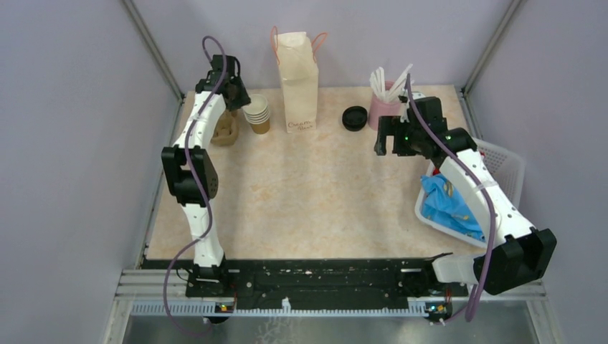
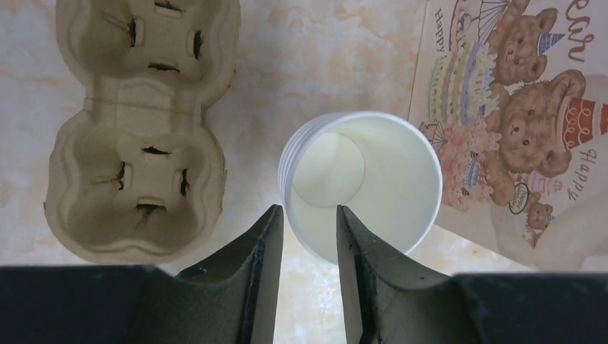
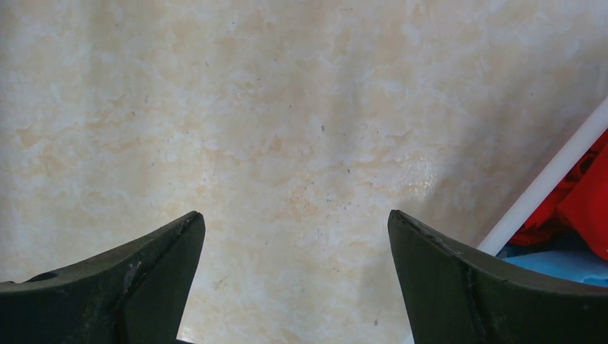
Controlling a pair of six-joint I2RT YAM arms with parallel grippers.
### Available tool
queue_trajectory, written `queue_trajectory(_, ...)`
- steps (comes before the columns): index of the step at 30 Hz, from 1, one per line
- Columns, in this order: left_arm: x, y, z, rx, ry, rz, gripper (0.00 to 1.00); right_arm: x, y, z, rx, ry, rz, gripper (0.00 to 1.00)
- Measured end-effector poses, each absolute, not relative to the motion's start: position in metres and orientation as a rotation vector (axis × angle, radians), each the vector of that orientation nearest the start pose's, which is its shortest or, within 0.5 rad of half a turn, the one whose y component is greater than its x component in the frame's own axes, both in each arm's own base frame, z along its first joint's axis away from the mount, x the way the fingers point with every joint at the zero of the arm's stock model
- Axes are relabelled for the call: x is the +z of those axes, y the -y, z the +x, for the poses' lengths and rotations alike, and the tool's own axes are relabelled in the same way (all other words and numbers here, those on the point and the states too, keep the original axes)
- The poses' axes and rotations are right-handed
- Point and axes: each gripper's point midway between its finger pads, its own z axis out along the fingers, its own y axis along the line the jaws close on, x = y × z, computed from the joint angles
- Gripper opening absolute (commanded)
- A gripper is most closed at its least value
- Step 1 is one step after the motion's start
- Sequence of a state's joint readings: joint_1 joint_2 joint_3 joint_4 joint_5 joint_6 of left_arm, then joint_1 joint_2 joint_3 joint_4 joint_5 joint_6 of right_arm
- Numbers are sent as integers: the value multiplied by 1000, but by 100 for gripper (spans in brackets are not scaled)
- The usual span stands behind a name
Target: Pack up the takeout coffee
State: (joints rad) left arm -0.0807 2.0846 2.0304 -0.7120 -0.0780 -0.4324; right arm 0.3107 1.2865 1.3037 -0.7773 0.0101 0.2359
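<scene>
Cropping costs a good deal in the left wrist view. The cardboard cup carrier (image 2: 93, 107), off to the left of the fingers, loses its far end at the top edge. The paper bag (image 2: 516, 107) printed with teddy bears, off to their right, is cut by the corner.

The left gripper (image 2: 308, 211) hangs over a stack of paper cups (image 2: 401, 179), all lidless. Only the white inside of the top cup shows, and the cups beneath are just a few rims. The fingers stand a small gap apart, straddling the near wall of that top cup, one tip outside and the other over the mouth. Whether they pinch the wall I cannot tell.

No view lets me pick out a cup with a lid on. A black lid (image 1: 354, 118) lies on the table (image 3: 287, 129), a little beyond and left of the right gripper (image 1: 387, 143), beside a pink cup (image 1: 383, 111) of white straws (image 1: 387, 77). It looks like a lid alone, though from overhead that is hard to be sure of. The bag stands between the left fingers and that lid.

The right fingers are spread wide with only tabletop between them. Just to their right sits a white basket (image 1: 502, 159) holding a blue bag (image 1: 448, 204) and something red, mostly cut off.
</scene>
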Motion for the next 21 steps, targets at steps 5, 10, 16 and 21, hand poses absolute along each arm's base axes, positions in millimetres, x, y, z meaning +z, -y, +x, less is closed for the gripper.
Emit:
queue_trajectory(5, 179, 48, 557, -153, -2313, -445, 40, 226, -114, 328, 256, -2350, -90, 98)
queue_trajectory(10, 166, 44, 556, -117, -2341, -453, 30, 227, -114, 330, 257, -2342, -93, 98)
queue_trajectory(16, 166, 40, 555, -90, -2342, -456, 21, 229, -115, 332, 260, -2330, -93, 98)
queue_trajectory(21, 167, 39, 555, -82, -2340, -459, 18, 229, -115, 332, 260, -2330, -94, 98)
